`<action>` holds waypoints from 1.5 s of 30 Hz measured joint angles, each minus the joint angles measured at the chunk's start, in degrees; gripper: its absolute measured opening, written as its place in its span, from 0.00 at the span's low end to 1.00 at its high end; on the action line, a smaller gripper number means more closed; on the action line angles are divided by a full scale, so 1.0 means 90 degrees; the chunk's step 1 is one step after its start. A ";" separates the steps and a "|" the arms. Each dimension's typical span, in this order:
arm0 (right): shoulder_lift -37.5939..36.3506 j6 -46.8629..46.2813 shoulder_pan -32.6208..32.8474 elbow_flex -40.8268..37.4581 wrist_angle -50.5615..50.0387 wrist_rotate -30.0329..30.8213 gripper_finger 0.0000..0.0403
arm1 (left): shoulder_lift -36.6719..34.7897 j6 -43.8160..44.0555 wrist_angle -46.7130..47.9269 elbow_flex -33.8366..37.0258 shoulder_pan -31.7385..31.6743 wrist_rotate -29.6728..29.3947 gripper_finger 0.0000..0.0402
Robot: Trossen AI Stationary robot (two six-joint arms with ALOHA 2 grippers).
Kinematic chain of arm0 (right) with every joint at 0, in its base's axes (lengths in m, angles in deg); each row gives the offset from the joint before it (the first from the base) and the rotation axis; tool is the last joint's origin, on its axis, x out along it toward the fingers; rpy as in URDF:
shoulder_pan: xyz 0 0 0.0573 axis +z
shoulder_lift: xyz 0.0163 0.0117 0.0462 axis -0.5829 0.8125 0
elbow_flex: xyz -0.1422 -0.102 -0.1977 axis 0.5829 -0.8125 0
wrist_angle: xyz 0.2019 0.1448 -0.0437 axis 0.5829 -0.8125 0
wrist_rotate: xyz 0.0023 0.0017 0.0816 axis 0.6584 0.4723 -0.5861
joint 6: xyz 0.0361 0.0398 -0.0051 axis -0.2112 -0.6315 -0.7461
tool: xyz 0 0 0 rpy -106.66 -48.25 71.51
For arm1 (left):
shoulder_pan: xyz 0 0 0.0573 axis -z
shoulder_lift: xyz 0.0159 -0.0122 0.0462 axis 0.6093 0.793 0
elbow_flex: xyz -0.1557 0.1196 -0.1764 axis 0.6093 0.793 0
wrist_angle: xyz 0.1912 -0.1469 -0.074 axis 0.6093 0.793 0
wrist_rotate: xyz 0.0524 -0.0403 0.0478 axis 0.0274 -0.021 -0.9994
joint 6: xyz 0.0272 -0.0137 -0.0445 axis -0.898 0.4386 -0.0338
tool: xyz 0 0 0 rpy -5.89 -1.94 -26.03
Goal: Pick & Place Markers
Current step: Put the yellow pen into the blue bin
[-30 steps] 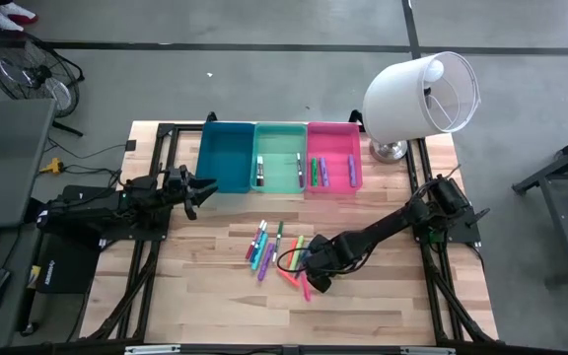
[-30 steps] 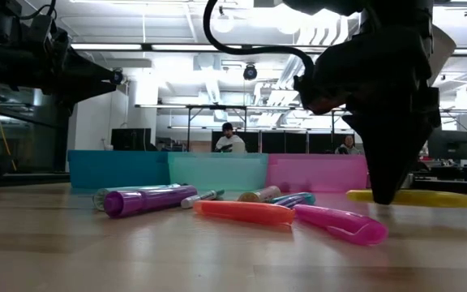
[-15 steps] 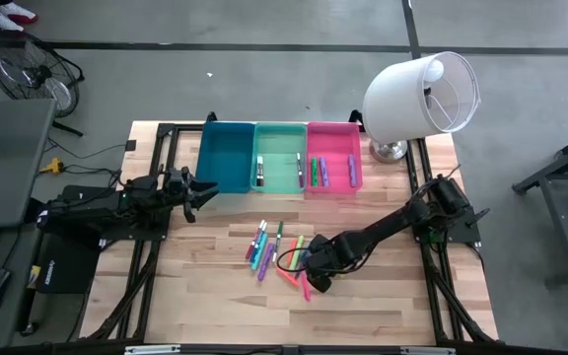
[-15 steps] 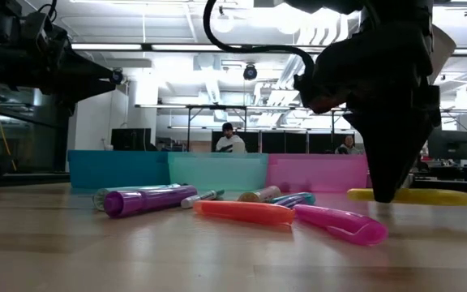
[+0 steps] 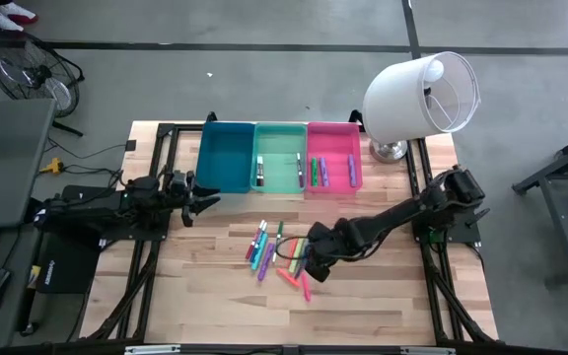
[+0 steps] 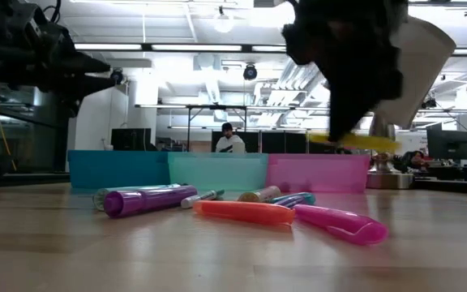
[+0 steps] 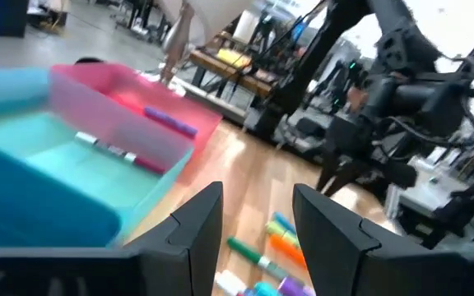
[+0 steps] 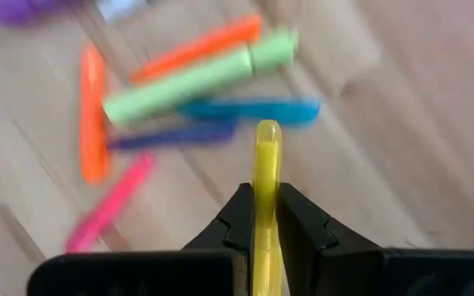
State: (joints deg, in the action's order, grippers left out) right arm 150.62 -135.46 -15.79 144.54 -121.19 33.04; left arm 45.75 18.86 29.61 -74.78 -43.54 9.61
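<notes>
- Pinched in right tool (image 8: 255, 215): yellow marker (image 8: 266, 177), lifted off counter (image 5: 383, 306).
- Left tool (image 7: 256, 214) spread, idle at nine o'clock.
- Several markers binned; loose pile (image 5: 274, 254) remaining.

Yellow marker (image 8: 267, 177); black pincer (image 8: 260, 215); blue (image 5: 225, 158), mint (image 5: 280, 156), pink bins (image 5: 334, 156).

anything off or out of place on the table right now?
Nothing damaged or spilled. The loose markers lie in a jumbled, criss-crossed pile mid-table, expected for this sort. The right gripper holds a yellow marker lifted clear of the table. The blue bin looks empty. The left gripper waits open beside it.
</notes>
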 joint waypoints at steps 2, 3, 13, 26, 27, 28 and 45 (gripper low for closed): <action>-0.0184 0.0257 -0.0115 0.0000 0.0250 0.0207 0.06 | 0.0181 0.0034 -0.0391 0.0000 0.0000 0.0042 0.37; -0.0267 0.0389 -0.0175 0.0000 0.0402 0.0329 0.06 | 0.0279 0.0037 -0.0608 0.0000 0.0000 0.0066 0.37; -0.0807 0.2007 -0.0736 0.0002 0.2560 0.1042 0.06 | 0.1825 0.0345 -0.2500 -0.0002 0.0002 0.0189 0.37; -0.0874 0.3372 -0.1448 0.0002 0.5077 0.0954 0.06 | 0.4374 -0.0253 -0.3411 -0.1343 0.0002 0.1017 0.37; -0.0874 0.3433 -0.1493 0.0002 0.5244 0.0900 0.06 | 0.4516 -0.0309 -0.3407 -0.1475 0.0002 0.1024 0.37; -0.0874 0.3494 -0.1526 0.0002 0.5368 0.0836 0.06 | 0.4633 -0.0363 -0.3399 -0.1592 0.0000 0.1056 0.37; -0.0874 0.3690 -0.1628 0.0002 0.5684 0.0688 0.06 | 0.5946 -0.0513 -0.3651 -0.2487 0.0002 0.1808 0.37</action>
State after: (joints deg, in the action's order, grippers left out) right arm 142.75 -102.25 -30.44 144.56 -70.04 39.23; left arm 99.26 14.24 -3.25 -97.16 -43.51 25.88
